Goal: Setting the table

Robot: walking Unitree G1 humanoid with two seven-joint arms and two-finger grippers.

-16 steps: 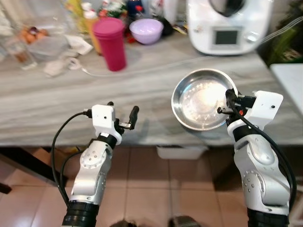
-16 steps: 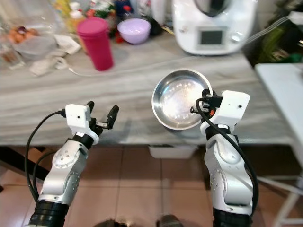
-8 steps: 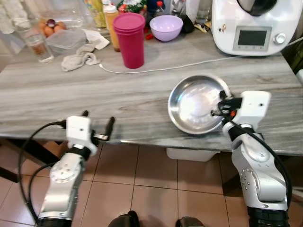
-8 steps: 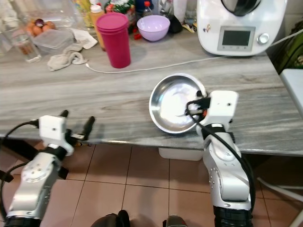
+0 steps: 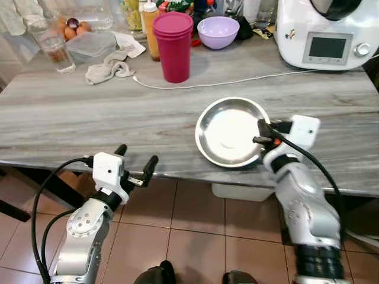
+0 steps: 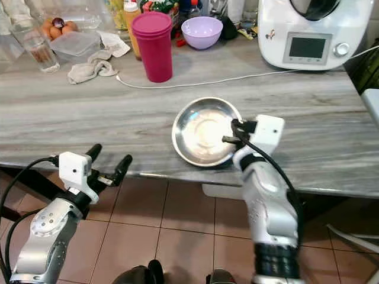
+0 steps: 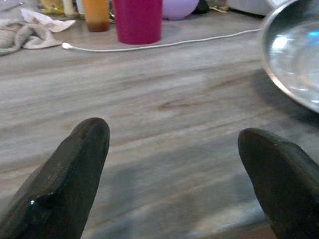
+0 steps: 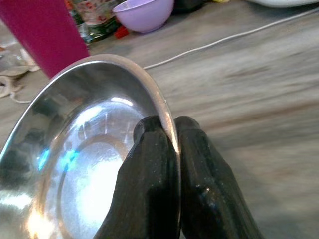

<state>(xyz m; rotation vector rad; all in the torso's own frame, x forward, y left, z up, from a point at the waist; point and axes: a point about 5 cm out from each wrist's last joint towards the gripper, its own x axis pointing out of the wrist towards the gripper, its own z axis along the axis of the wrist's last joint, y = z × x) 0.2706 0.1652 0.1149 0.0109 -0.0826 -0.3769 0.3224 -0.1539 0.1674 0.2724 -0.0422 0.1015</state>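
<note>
A long grey marbled bench (image 5: 77, 112) spans the scene. At its back right stands a white kitchen machine (image 5: 325, 29), with a lilac bowl (image 5: 218, 31) and a magenta tumbler (image 5: 173, 46) to its left, and a white cable (image 5: 237, 81) trails between them. Near the front edge the steel bowl (image 5: 228, 131) is held tilted above the bench; the right gripper (image 5: 262, 132) has its fingers (image 8: 149, 164) pinched on the bowl's right rim. The left gripper (image 5: 136, 163) hovers before the bench edge, fingers (image 7: 70, 179) spread wide, holding nothing.
</note>
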